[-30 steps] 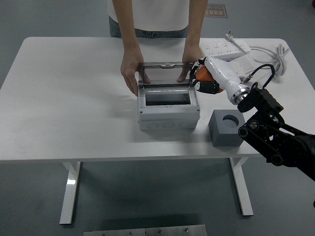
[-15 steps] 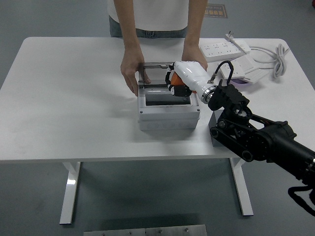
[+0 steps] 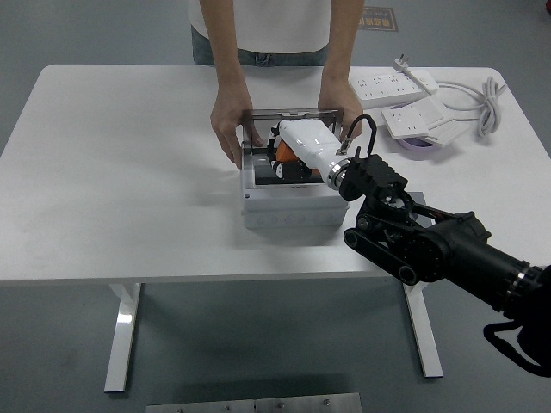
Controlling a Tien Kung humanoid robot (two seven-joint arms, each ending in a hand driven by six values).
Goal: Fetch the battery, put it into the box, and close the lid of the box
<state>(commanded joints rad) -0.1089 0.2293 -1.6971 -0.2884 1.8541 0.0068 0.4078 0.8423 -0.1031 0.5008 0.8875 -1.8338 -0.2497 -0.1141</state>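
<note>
A grey box [image 3: 293, 206] stands mid-table with its lid [image 3: 293, 114] raised at the back. A person's two hands [image 3: 229, 129] hold the lid's sides upright. My right hand [image 3: 288, 157], white with black fingers, reaches in from the right and is shut on the orange battery [image 3: 283, 151], holding it over the box's opening. My black right arm [image 3: 422, 241] crosses in front of the box's right side and hides what stands behind it. The left arm is out of view.
White power strips [image 3: 392, 83] and a cable [image 3: 482, 95] lie at the back right, with a purple object [image 3: 419, 142] beneath one strip. The person stands at the far edge behind the box.
My right hand has carried the battery leftward from beside the box's right rear corner to over its opening. The arm now covers the grey block at the right. The person's hands keep holding the lid.
</note>
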